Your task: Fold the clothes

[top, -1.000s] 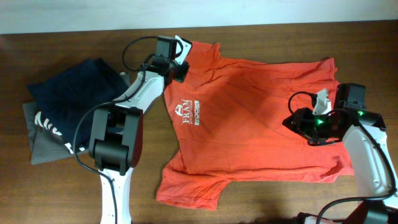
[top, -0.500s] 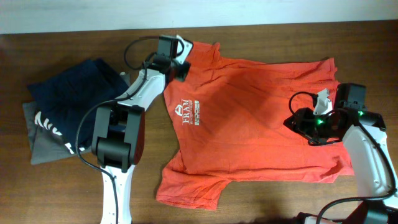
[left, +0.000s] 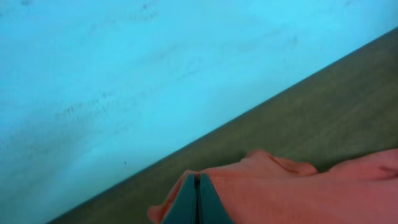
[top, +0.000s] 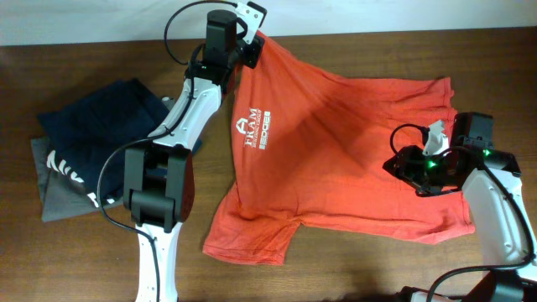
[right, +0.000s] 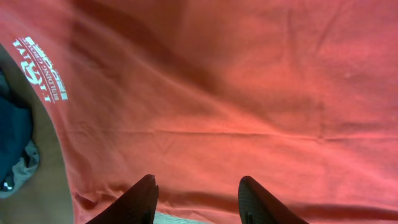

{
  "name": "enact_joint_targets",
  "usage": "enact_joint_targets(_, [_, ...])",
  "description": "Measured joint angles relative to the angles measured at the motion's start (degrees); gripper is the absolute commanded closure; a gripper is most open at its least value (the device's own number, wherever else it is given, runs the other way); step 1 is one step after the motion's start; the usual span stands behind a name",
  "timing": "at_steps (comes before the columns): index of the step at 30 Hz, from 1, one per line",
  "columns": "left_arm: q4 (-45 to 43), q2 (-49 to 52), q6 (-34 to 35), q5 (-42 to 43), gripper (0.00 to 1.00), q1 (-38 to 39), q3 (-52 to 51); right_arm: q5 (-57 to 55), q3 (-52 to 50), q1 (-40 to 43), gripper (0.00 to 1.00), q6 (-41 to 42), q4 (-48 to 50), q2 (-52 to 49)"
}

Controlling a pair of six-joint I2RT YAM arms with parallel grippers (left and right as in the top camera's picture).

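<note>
The orange-red T-shirt (top: 336,151) with white chest logo text (top: 252,130) lies spread across the wooden table. My left gripper (top: 250,33) is shut on the shirt's far left corner near the collar and holds it lifted off the table; the left wrist view shows the closed jaws (left: 198,202) pinching red cloth (left: 298,193). My right gripper (top: 403,164) is open and empty, hovering above the shirt's right part. The right wrist view shows the open fingers (right: 196,199) over red cloth (right: 217,93) and the logo (right: 40,74).
A navy blue garment with white lettering (top: 92,134) lies on a grey folded garment (top: 54,197) at the table's left. The table's far edge meets a pale wall (top: 377,13) behind the left gripper.
My left gripper has risen and moved toward the far edge with the shirt corner, pulling the shirt's left part up and shifting its lower hem leftward. The right arm has not moved.
</note>
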State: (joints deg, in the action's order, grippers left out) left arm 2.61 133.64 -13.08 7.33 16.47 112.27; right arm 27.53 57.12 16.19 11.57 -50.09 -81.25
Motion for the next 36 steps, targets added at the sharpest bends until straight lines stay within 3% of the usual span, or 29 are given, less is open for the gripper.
enact_joint_targets(10, [-7.58,0.00,1.62,0.00,1.00,-0.17,0.00,-2.12,0.00,0.00,0.49,0.02,0.07,0.00])
enact_joint_targets(12, [-7.58,0.00,2.05,0.00,0.94,-0.37,0.00,-2.25,0.00,0.00,0.49,0.07,0.11,0.00])
enact_joint_targets(13, [-7.15,0.00,2.16,0.00,0.84,-0.52,0.00,-2.25,0.00,0.00,0.49,0.04,0.24,0.00])
enact_joint_targets(17, [-6.49,0.00,3.34,-0.04,0.18,-1.42,0.02,-2.38,0.00,0.00,0.49,0.04,0.50,0.00])
enact_joint_targets(19, [-5.75,0.00,4.44,-0.04,0.08,-2.23,0.20,-2.67,0.00,0.00,0.49,0.02,0.52,0.00])
enact_joint_targets(23, [3.82,0.00,7.63,0.02,0.04,-4.70,2.54,-2.89,0.00,0.00,0.48,0.04,0.33,0.00])
enact_joint_targets(31, [40.35,0.00,10.40,4.35,0.05,-9.27,5.66,-3.08,0.00,0.00,0.43,0.02,-0.63,0.00])
enact_joint_targets(34, [52.92,0.00,10.91,5.38,0.11,-9.03,5.55,-3.10,0.00,0.00,0.41,0.07,-0.66,0.00])
enact_joint_targets(36, [59.93,0.00,11.19,5.90,0.21,-8.74,5.62,-3.10,0.00,0.00,0.40,0.09,-0.68,0.00])
